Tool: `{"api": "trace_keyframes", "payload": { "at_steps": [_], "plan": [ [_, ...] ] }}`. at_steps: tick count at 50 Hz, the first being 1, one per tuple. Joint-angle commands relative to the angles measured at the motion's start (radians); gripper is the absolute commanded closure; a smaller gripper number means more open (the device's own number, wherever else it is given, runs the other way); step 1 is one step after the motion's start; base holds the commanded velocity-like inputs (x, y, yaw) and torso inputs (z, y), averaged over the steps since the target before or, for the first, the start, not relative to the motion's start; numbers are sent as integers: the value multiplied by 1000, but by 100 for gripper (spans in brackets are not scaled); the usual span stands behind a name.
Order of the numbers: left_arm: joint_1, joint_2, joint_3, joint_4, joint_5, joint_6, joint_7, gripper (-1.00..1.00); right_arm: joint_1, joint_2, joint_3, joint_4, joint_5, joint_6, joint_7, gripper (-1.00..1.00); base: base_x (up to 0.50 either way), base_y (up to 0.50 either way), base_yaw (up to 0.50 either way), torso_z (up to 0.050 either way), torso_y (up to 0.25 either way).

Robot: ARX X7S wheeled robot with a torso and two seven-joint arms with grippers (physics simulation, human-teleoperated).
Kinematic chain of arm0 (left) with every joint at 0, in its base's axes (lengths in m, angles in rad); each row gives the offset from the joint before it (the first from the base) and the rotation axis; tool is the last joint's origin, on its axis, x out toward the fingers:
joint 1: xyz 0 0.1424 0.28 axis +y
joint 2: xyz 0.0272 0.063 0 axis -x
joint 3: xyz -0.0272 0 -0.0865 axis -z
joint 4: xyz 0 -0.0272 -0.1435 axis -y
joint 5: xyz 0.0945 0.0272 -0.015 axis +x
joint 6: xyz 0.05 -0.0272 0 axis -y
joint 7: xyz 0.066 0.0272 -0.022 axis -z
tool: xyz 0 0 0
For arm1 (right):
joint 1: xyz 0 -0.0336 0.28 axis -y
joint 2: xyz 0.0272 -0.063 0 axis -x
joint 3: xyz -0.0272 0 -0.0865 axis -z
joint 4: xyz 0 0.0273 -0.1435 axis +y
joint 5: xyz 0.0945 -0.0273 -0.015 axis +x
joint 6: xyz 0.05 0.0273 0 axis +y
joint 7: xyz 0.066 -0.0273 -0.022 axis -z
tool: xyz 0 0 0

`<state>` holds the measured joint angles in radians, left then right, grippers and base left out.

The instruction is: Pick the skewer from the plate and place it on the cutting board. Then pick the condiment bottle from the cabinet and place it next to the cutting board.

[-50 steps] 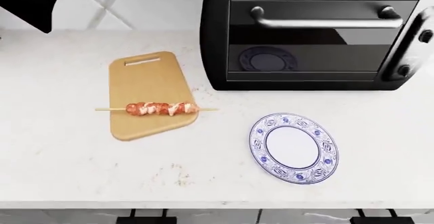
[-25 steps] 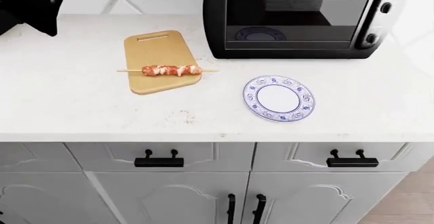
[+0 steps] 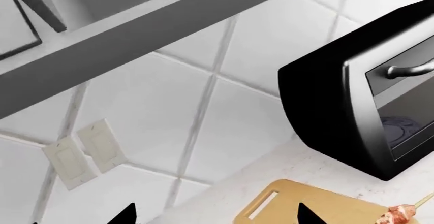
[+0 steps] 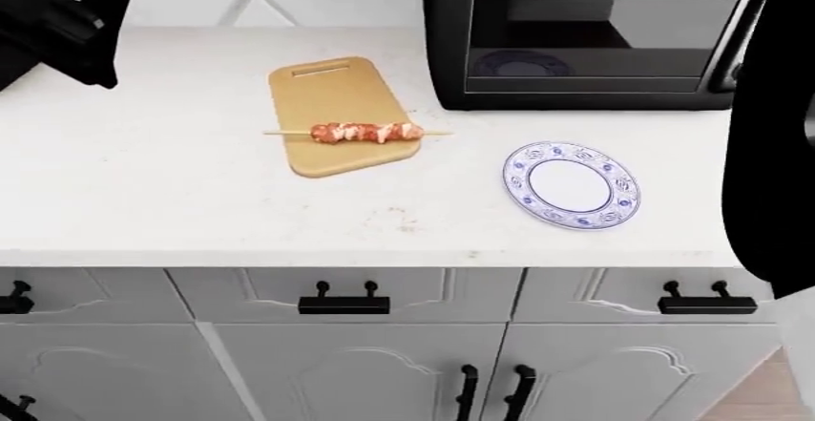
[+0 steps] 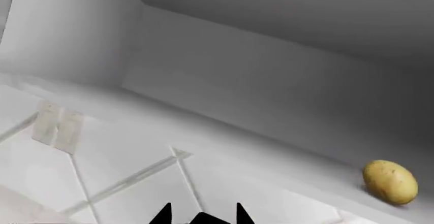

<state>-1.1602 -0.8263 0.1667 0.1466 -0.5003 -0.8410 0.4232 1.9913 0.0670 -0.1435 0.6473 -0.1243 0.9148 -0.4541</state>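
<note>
Since 0.5 s ago head view slid left, so cutting board (image 4: 342, 115) w/ skewer (image 4: 363, 133) sits further right. Bottle unseen; R wrist faces a shelf (image 5: 224, 142) holding a potato (image 5: 390, 181) at 4 o'clock, so R arm likely nearer. L fingers open; can't tell R fingers' state

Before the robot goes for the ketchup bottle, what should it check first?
1. Skewer lying on the cutting board: ok.
2. Plate empty: ok.
3. Condiment bottle in view: not ok; the right wrist view shows only a potato on a shelf.
4. Bare counter beside the board for the bottle: ok.
5. Left end effector open with nothing between its tips: ok.
6. Right end effector open or shut: cannot tell.
</note>
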Motion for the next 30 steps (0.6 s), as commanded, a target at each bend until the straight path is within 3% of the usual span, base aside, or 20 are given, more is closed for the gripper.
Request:
{"api": "trace_keyframes", "payload": {
  "at_steps": [1, 30],
  "plan": [
    [24, -5, -21, 17, -16, 0, -7, -100, -73, 13, -12, -205, 18, 125, -27, 100, 0, 500, 0, 0, 0],
    [17, 10, -23, 7, 3, 17, -41, -100, -158, -5, 4, -224, 79, 109, -2, 100, 0, 500, 0, 0, 0]
  ]
}}
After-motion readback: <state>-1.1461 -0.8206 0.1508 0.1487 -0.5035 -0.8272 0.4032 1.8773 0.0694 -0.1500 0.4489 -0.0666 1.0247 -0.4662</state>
